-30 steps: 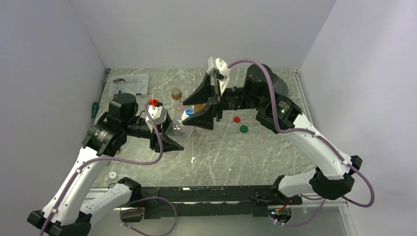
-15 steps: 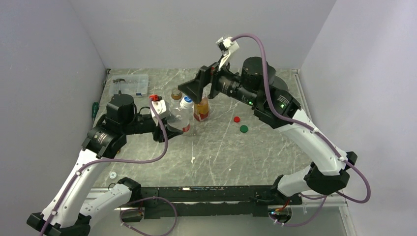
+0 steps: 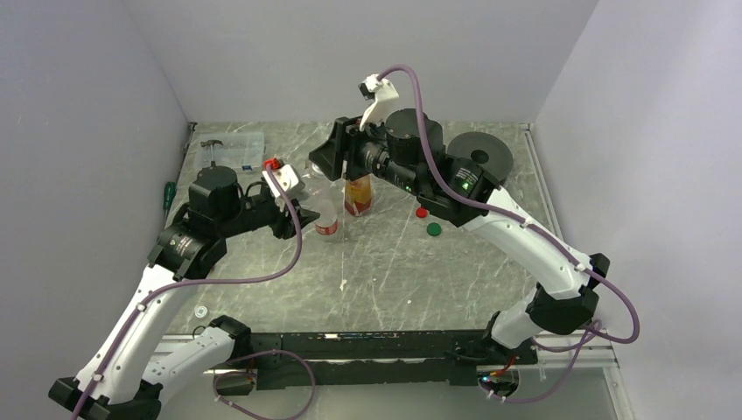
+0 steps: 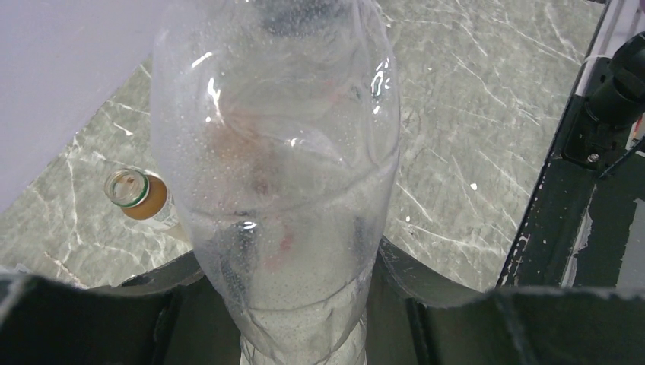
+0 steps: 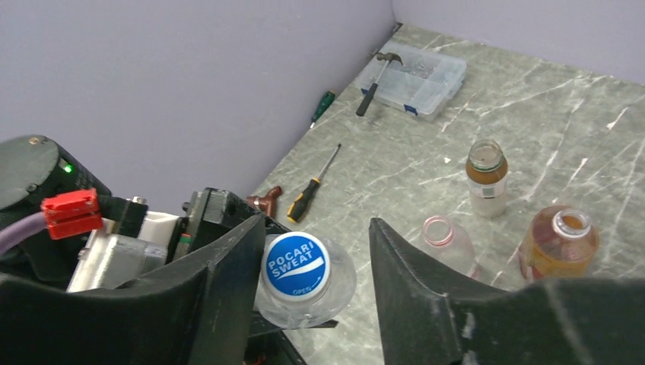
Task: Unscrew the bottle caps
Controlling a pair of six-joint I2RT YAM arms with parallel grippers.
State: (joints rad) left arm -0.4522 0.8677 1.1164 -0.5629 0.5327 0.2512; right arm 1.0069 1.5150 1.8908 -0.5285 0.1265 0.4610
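The left tool (image 4: 289, 308) is clamped round the clear bottle (image 4: 278, 152), toward the back of the bench (image 3: 394, 262); it looks thin, light, crushable, so squeeze gently. The right tool (image 5: 316, 255) stands open astride its blue-and-white cap (image 5: 295, 266), not yet pinching; I'd take that small slick cap by its rim.

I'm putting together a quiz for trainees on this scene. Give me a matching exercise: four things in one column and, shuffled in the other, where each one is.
Things:
1. blue cap
2. green cap
3. hammer
4. clear bottle

Places:
a. lying on the plastic box
b. loose on the table
c. clamped in the left gripper
d. screwed on, between the open fingers of the right gripper

Pairs: 1-d, 2-b, 3-a, 4-c
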